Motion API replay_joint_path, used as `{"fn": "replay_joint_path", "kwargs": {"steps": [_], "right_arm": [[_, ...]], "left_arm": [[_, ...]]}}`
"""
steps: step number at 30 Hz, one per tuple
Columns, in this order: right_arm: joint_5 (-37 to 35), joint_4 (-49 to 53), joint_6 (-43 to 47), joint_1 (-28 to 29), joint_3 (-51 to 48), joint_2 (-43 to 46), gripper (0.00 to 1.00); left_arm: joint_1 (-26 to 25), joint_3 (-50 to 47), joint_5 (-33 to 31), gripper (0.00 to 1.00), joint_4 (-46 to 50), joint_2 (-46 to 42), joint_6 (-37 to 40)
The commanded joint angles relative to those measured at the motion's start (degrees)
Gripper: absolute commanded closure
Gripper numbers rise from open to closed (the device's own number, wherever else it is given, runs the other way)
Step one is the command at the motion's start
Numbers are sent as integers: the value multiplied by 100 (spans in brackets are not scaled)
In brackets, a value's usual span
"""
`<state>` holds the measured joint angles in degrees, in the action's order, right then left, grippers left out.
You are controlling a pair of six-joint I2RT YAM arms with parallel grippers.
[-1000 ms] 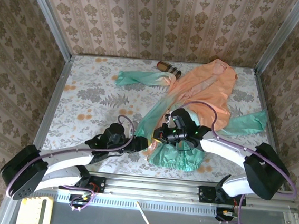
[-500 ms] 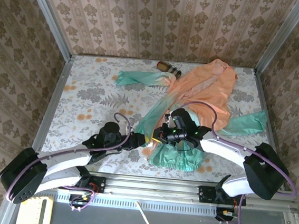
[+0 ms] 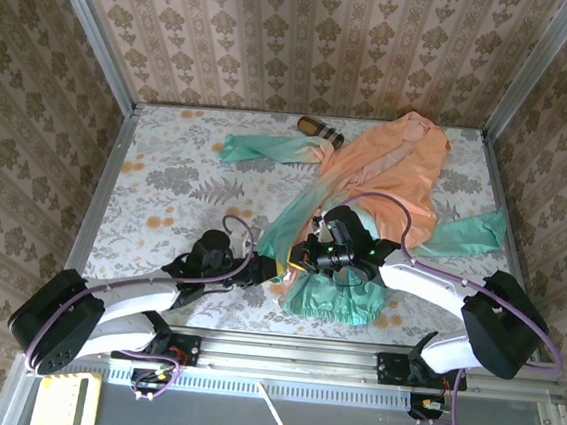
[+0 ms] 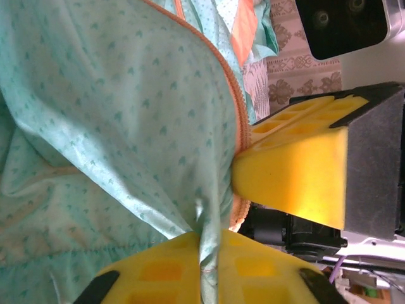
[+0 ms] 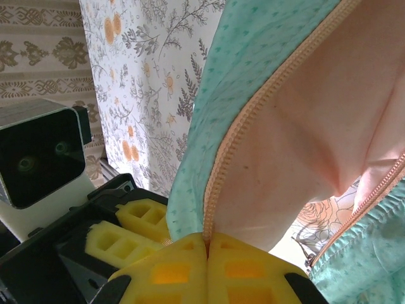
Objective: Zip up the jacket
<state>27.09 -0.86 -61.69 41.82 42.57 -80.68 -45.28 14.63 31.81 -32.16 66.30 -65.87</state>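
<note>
The left arm [image 3: 124, 303] lies low across the table [image 3: 164, 201], reaching right from its base. The left gripper [image 3: 270, 270] is at the near-left edge of the jacket [image 3: 387, 177]. The right arm [image 3: 437, 283] bends in from the other side, and the right gripper [image 3: 302, 258] sits just beside the left one, tip to tip. Both are clamped on the jacket's front edge.

The jacket lies diagonally, with its peach top toward the far right corner and its mint hem [image 3: 335, 300] bunched near the arms. One sleeve [image 3: 260, 148] trails left and the other [image 3: 462, 233] trails right. A brown cylinder [image 3: 320, 129] rests at the far edge, just beside the jacket's shoulder. The right arm and its cable cross over the lower jacket and hide part of it from above.

The left wrist view shows what the overhead cannot: mint cloth drawn down between that gripper's yellow pads [image 4: 158, 272]. The orange zipper [image 4: 231, 107] runs along the cloth's edge toward the other gripper's foam. In the right wrist view, its pads [image 5: 171, 272] meet on the zipper tape, with pale lining folded open above them.
</note>
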Motion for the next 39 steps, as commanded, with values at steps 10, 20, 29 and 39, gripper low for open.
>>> {"fn": "replay_joint_path", "kwargs": {"steps": [10, 20, 29, 39], "right_arm": [[-161, 635, 248, 57, 137, 30, 83], [-1073, 2631, 563, 89, -48, 1145, 43], [-1729, 2626, -84, 1003, 27, 687, 36], [-2175, 2517, -543, 1597, 345, -142, 36]], "left_arm": [[64, -45, 229, 100, -355, 40, 22], [351, 250, -658, 100, 2223, -1697, 705], [689, 176, -629, 100, 2870, -2248, 988], [854, 128, -424, 100, 2757, -1919, 1283]]}}
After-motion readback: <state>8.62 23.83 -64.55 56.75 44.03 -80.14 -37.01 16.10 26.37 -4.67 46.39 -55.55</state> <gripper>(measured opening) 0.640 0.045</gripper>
